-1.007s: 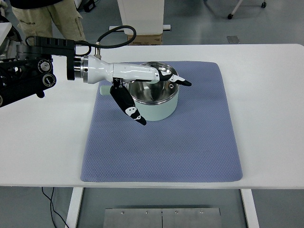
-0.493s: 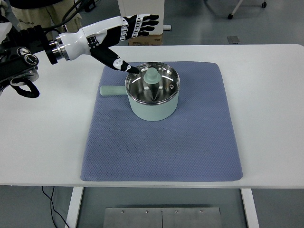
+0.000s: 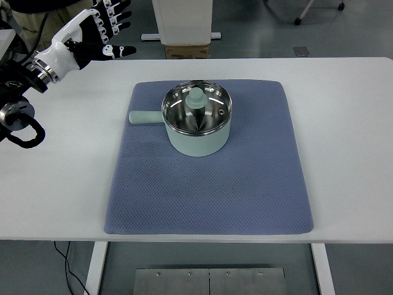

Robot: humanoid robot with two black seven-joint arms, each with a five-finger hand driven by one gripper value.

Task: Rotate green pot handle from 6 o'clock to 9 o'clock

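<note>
A pale green pot (image 3: 198, 132) with a shiny steel inside stands upright on the blue-grey mat (image 3: 209, 184), toward its far middle. Its green handle (image 3: 145, 117) sticks out to the picture's left, about 9 o'clock. A green knob (image 3: 196, 95) shows inside the rim. My left hand (image 3: 101, 31), white with black fingertips, hangs at the far left corner above the table's back edge, well away from the pot. Its fingers are spread and hold nothing. The right arm does not show.
The mat lies on a white table (image 3: 350, 141). A person's legs (image 3: 37, 12) stand behind the far left corner. A white cabinet base (image 3: 183, 21) and a cardboard box (image 3: 187, 50) sit beyond the table's back edge.
My left hand has let go of the pot rim and pulled back up and to the left, out over the far left corner. The pot stays put, handle pointing left.
</note>
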